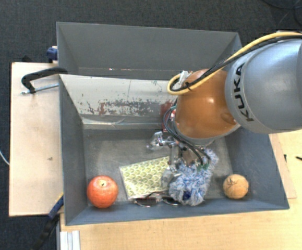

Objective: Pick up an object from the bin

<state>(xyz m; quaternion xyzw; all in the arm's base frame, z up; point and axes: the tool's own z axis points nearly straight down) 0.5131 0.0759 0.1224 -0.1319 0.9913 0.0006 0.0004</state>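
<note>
Camera view from above puts the arm reaching into the grey bin (71,150) from the right, with its orange cover (203,111) hanging over the middle. Below it the end effector (178,159) sits low near the floor, at the seam between a flat green patterned cloth (143,175) on its left and a crumpled blue-and-white bundle (191,184) just to its right. It touches or nearly touches both. We cannot tell how far it is open, and we see nothing plainly held in it.

A red apple (103,191) lies in the near left corner and a tan ball (236,186) in the near right, both apart from the end effector.

We judge this to be the descent or closing step, with the bundle perhaps the target, though the cover hides too much to be sure. The next move calls for a firm close on soft fabric, then a straight lift that does not drag the green cloth along.
</note>
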